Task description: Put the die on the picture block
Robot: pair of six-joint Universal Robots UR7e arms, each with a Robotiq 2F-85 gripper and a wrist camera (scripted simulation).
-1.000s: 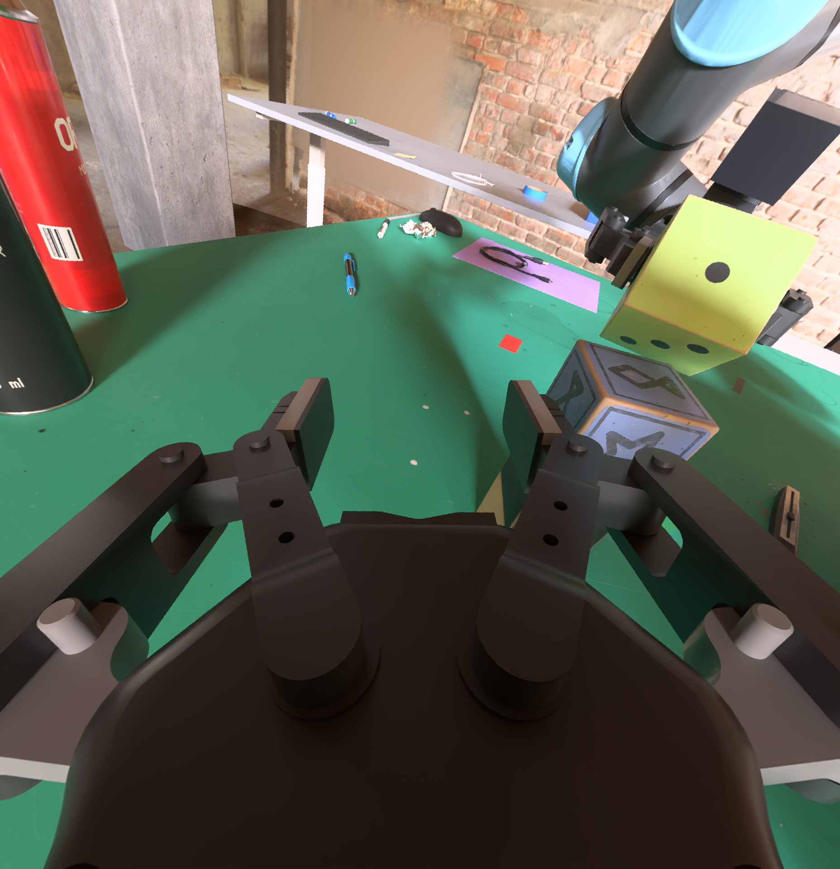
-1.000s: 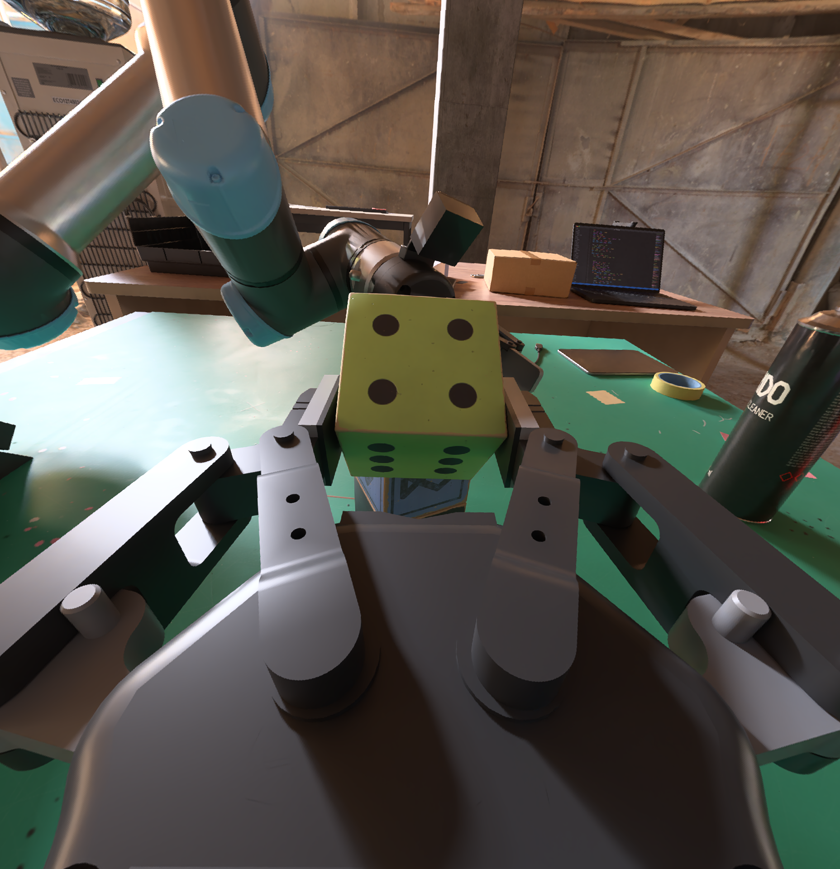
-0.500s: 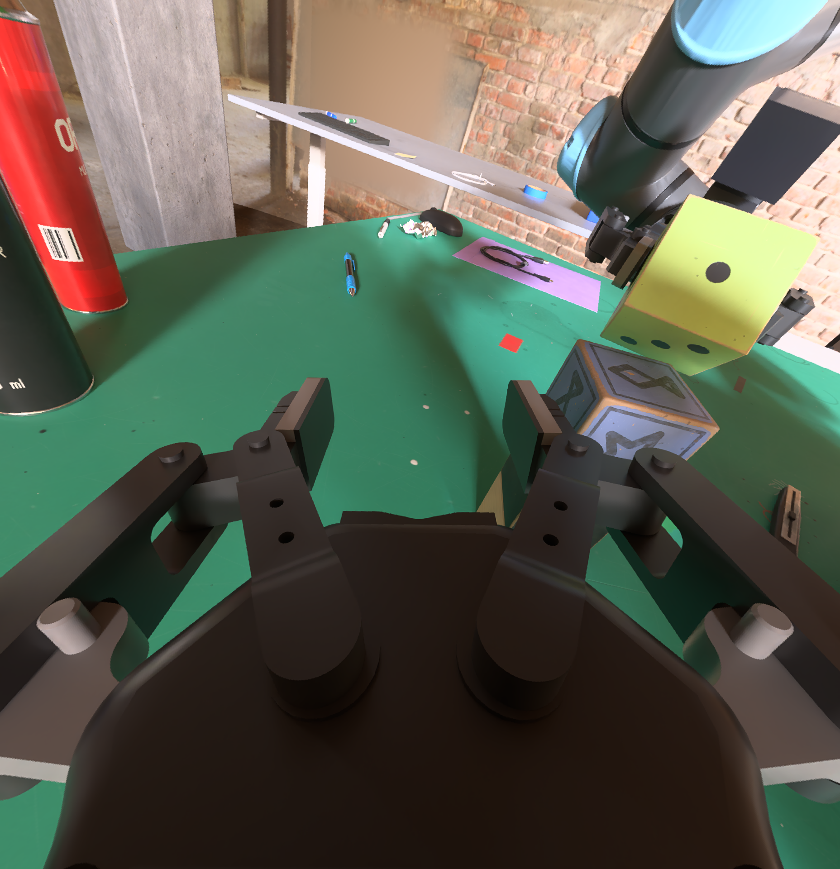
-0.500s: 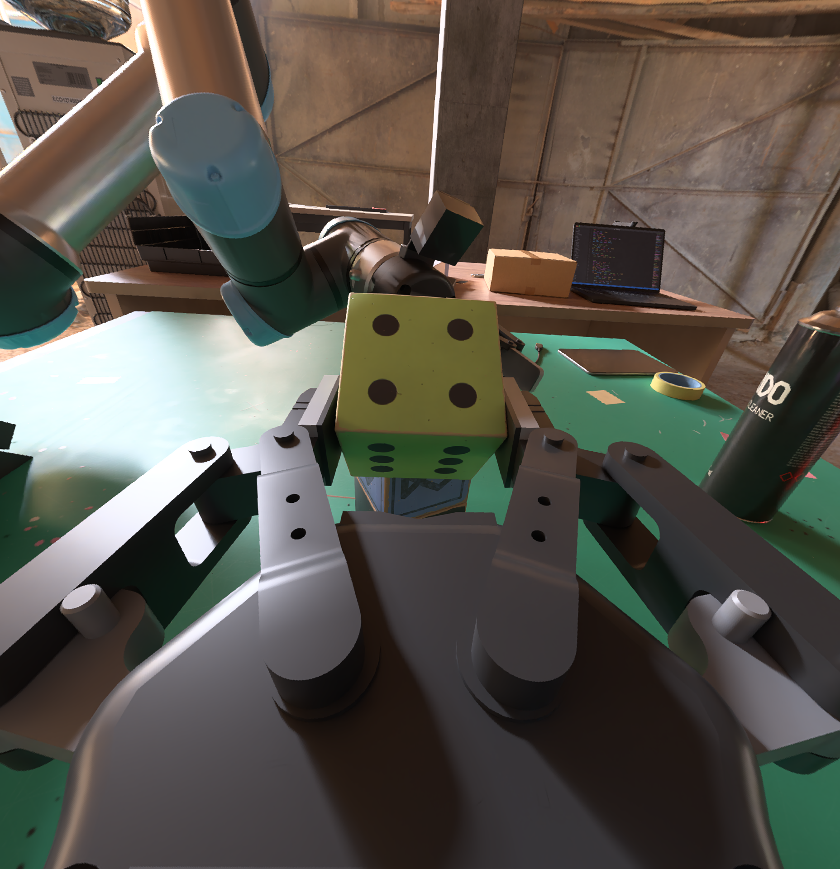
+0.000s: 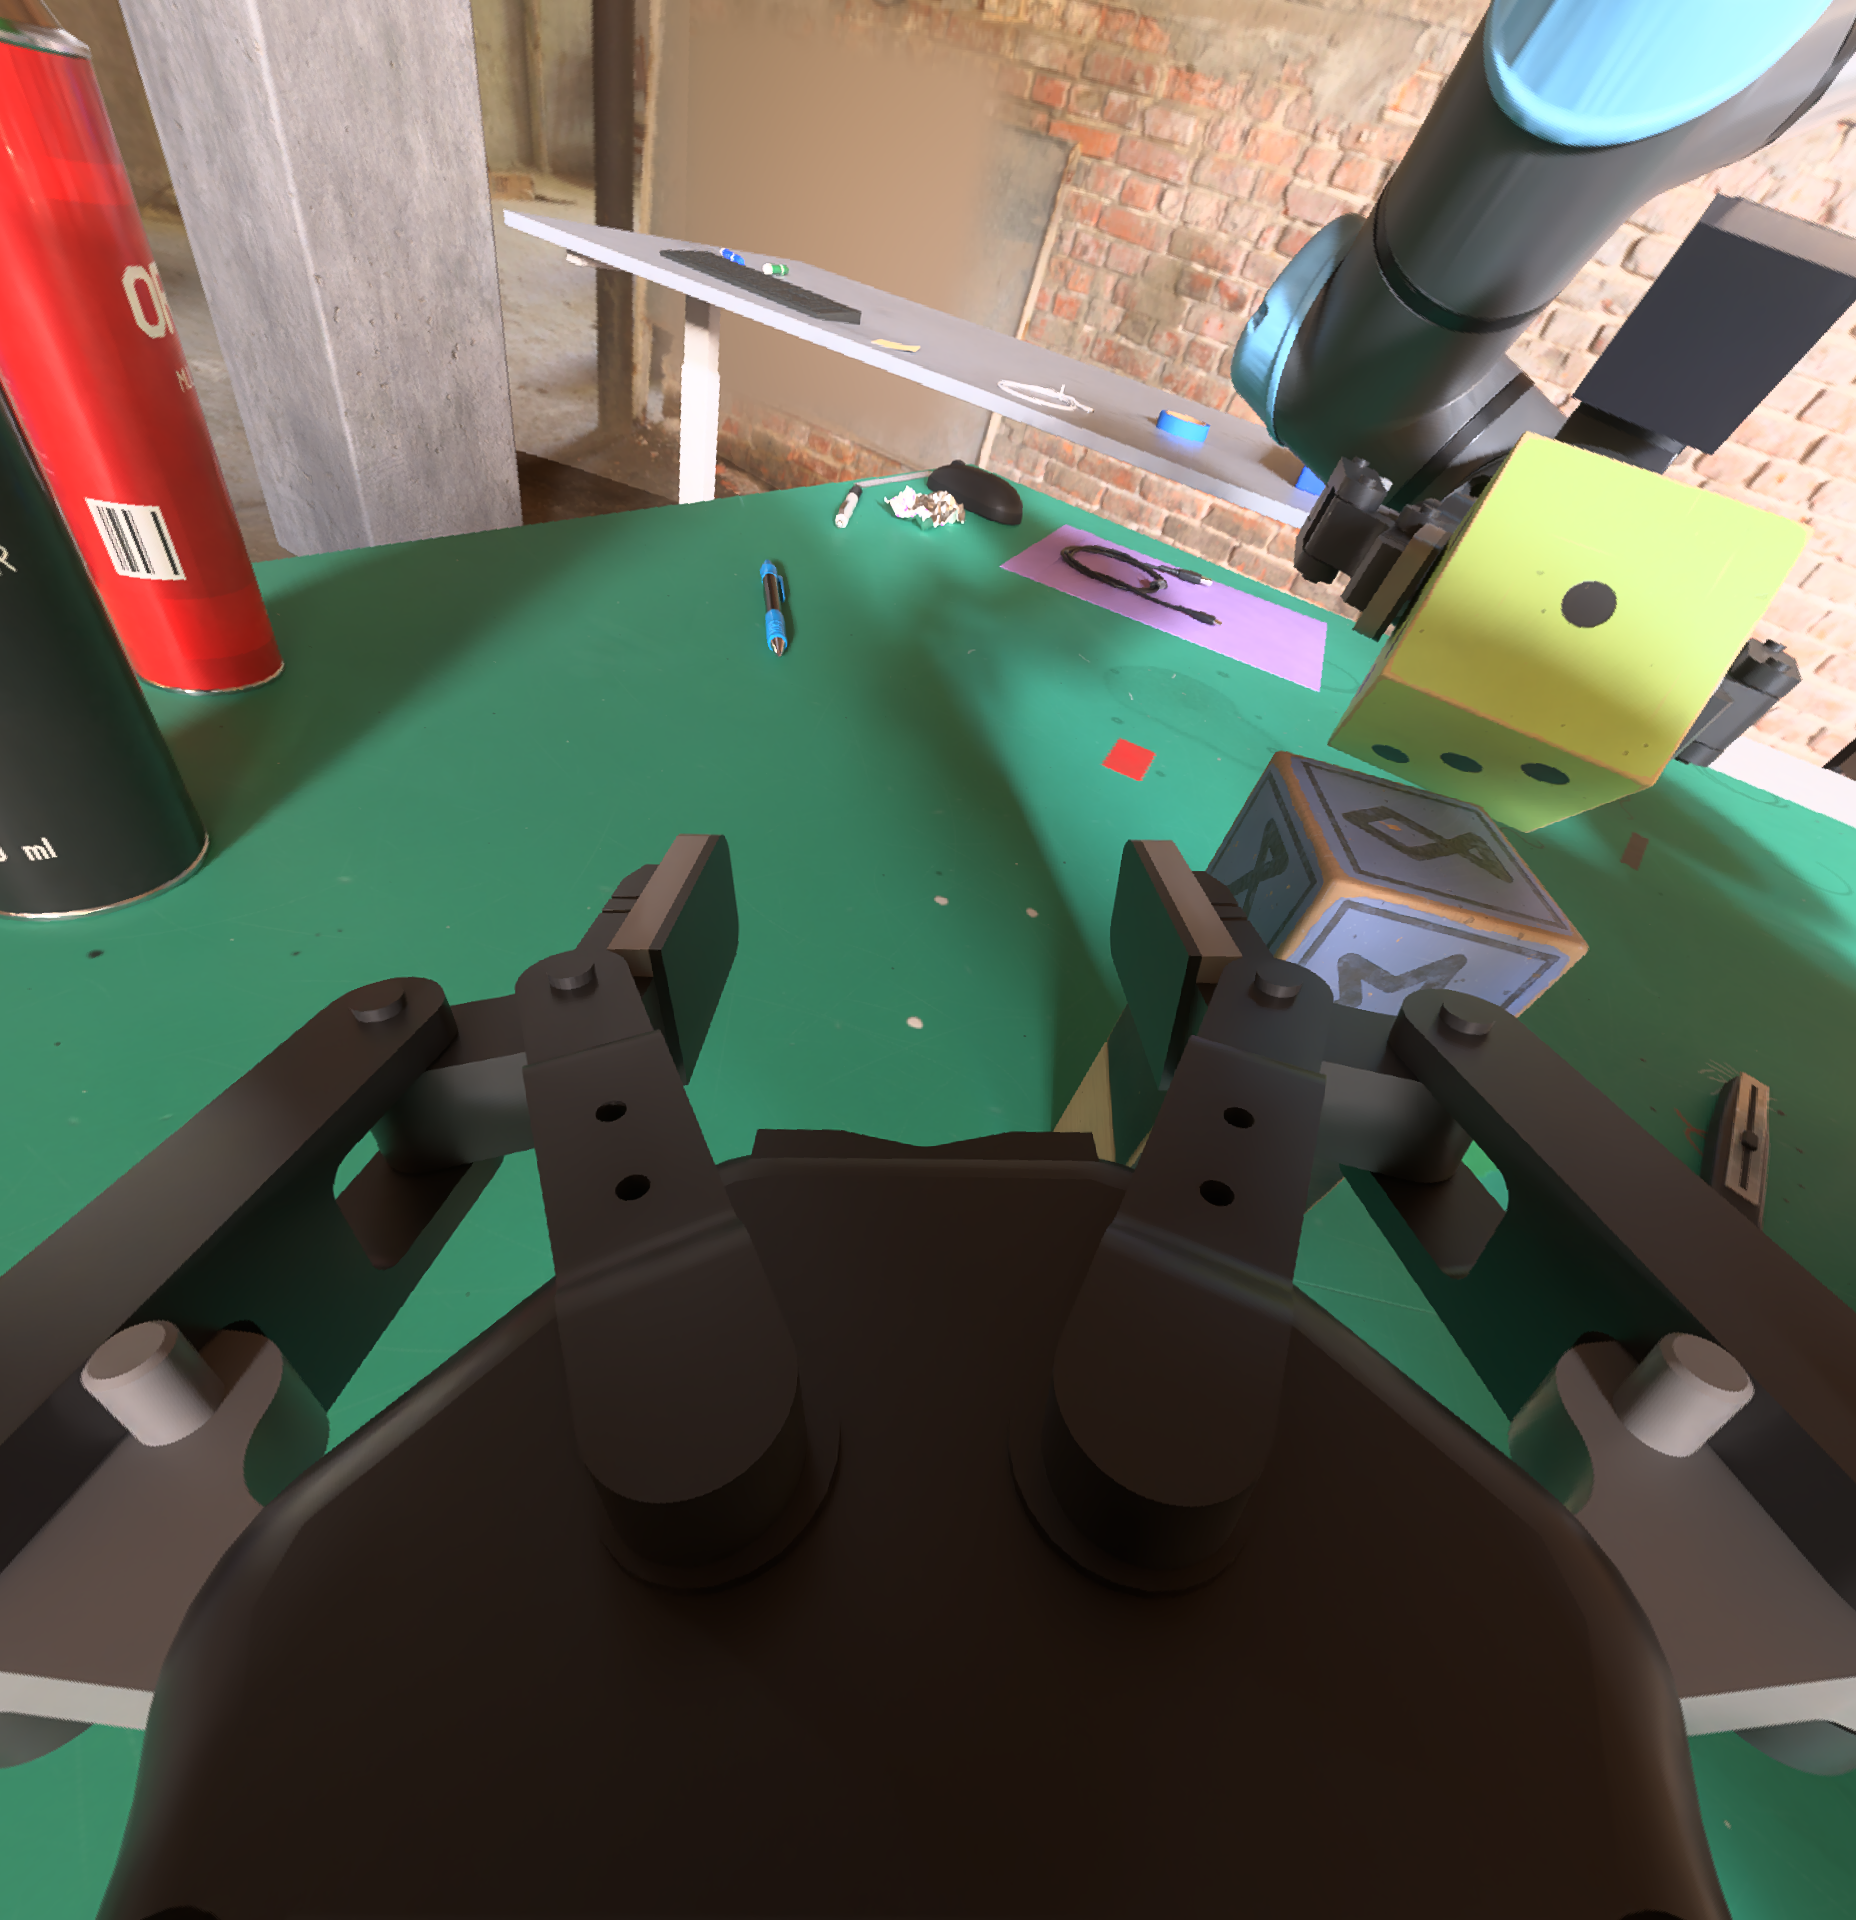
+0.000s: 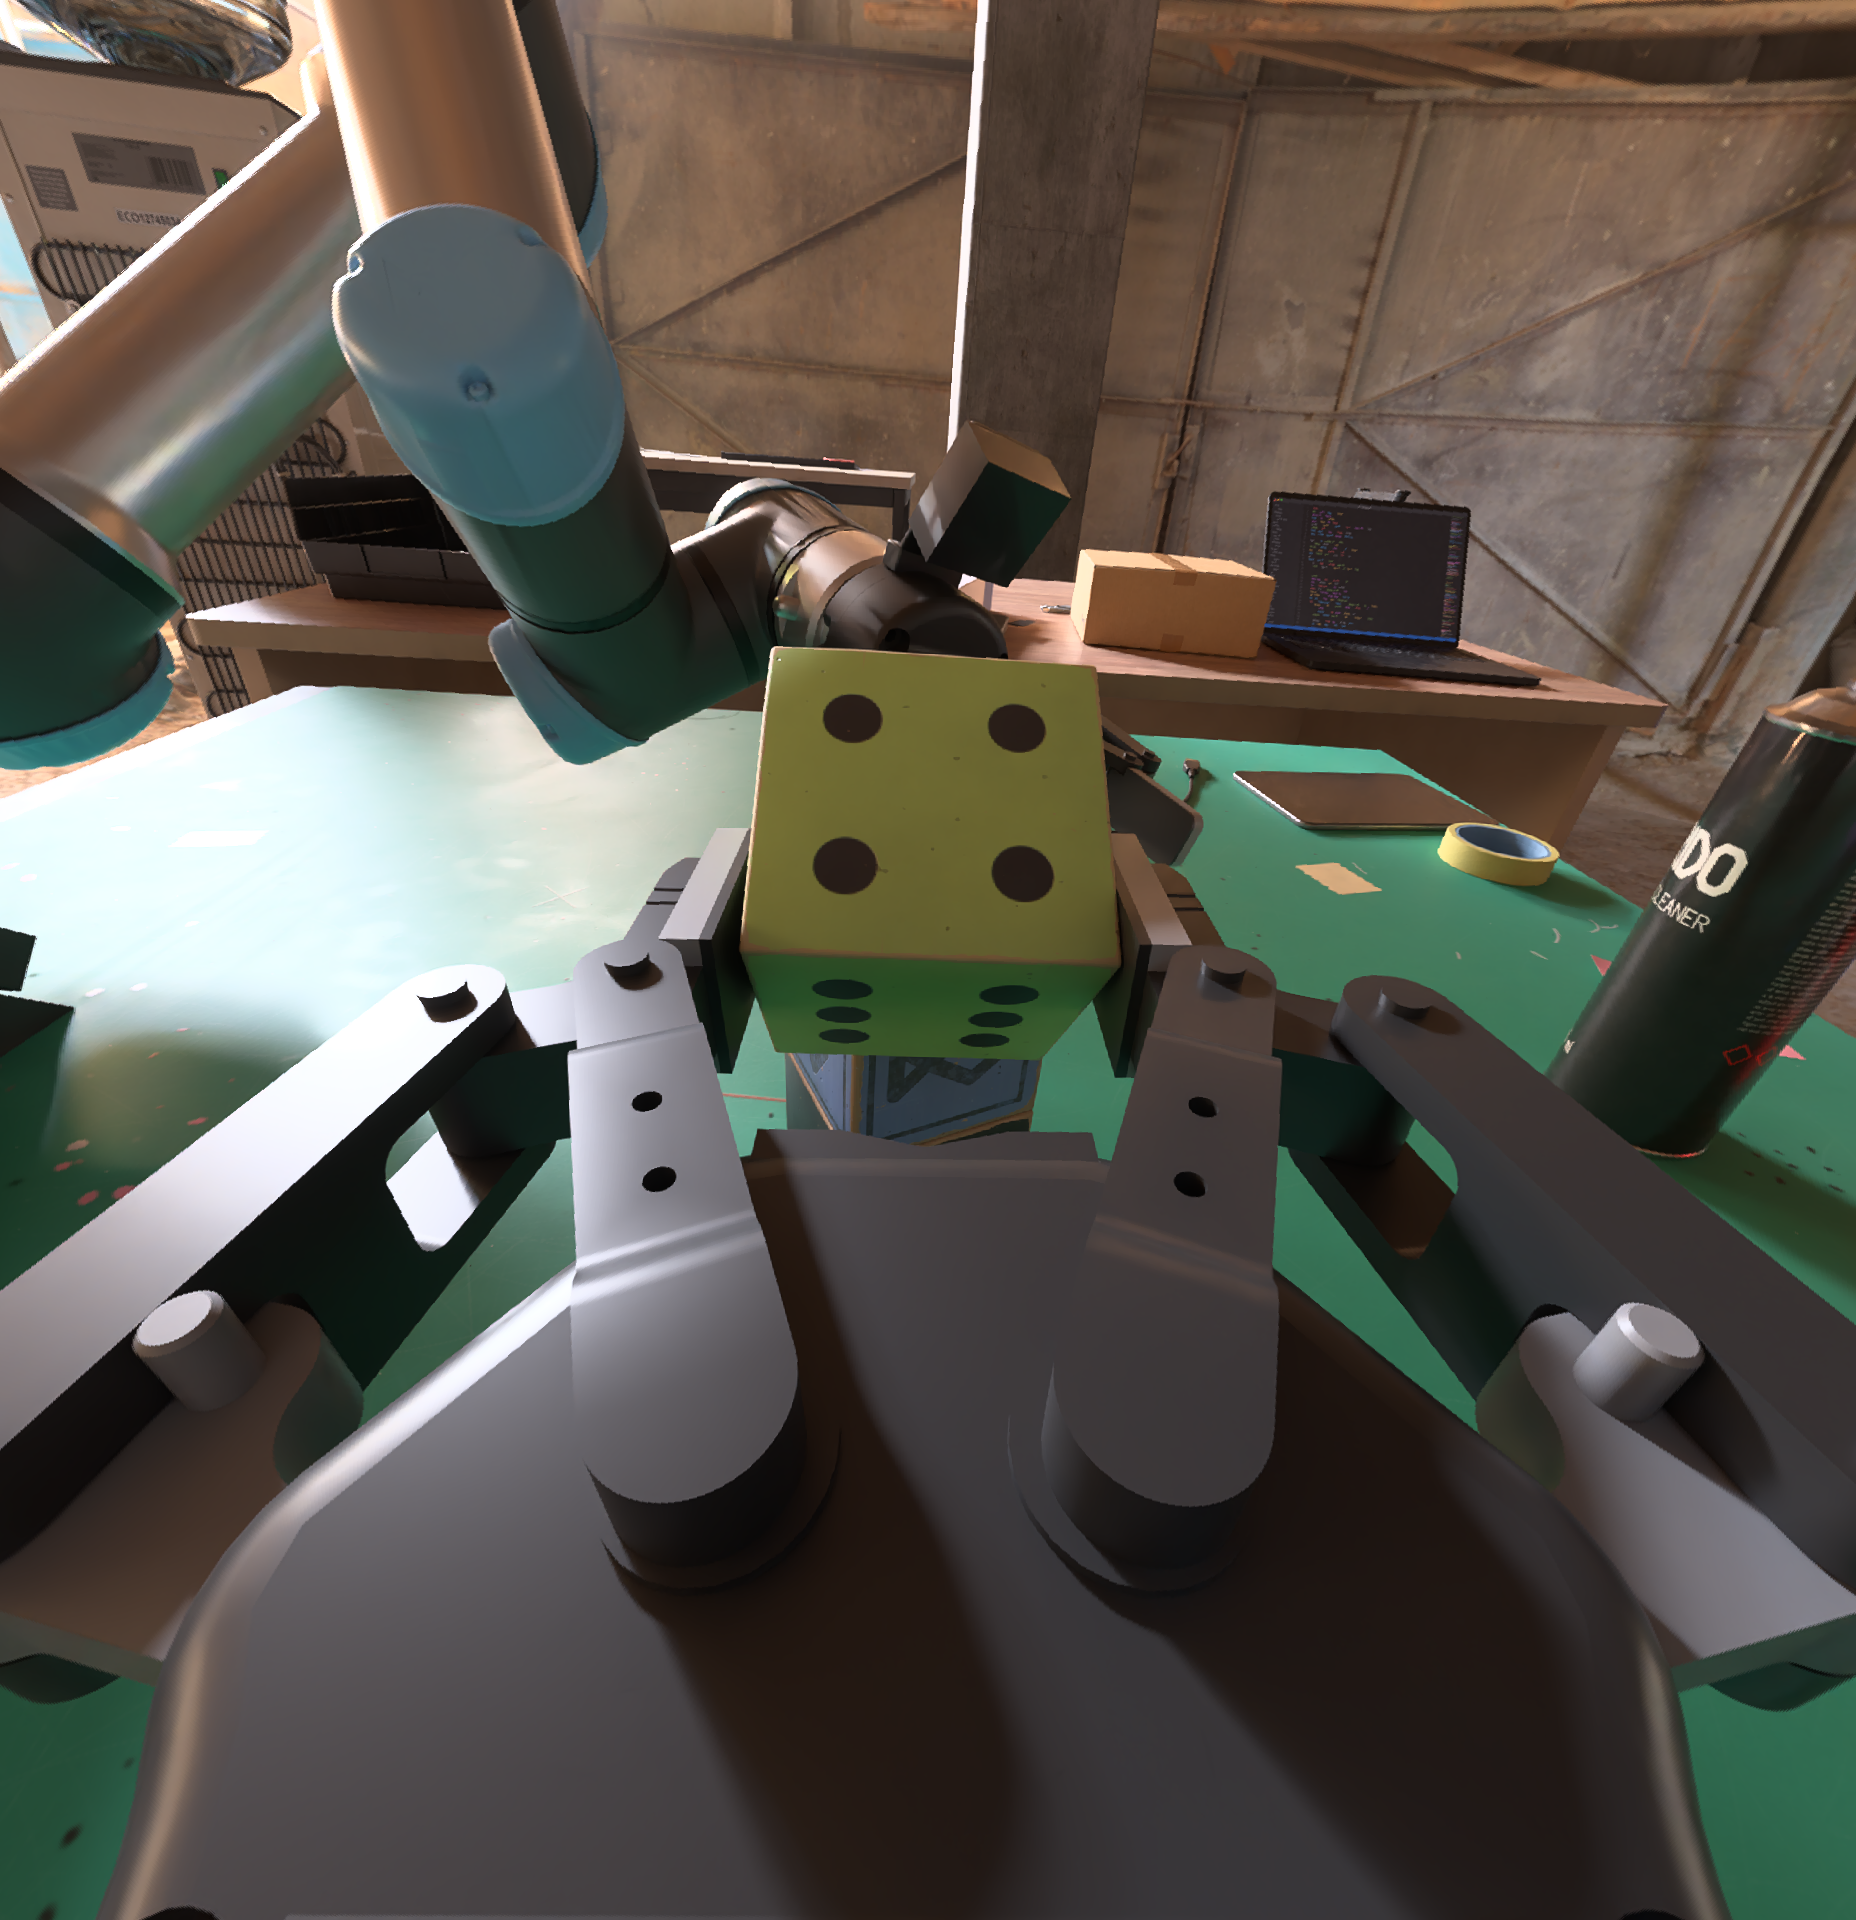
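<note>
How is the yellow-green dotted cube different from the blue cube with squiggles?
The yellow-green dotted cube hangs tilted in the right hand; the blue wooden-edged cube with squiggles sits on the green table. One shows black dots, the other dark line patterns. Both are cubes.

Green table (image 5: 612, 790) bearing picture block (image 5: 1402, 894), two spray cans (image 5: 103, 416), pen (image 5: 773, 608), purple sheet (image 5: 1256, 634), tape roll (image 6: 1497, 852).

Both grippers are built of matte dark-grey links, the left gripper (image 5: 924, 914) with black pads and pale pins. At eleven o'clock, the silver arm (image 6: 207, 343) is capped in light blue.
</note>
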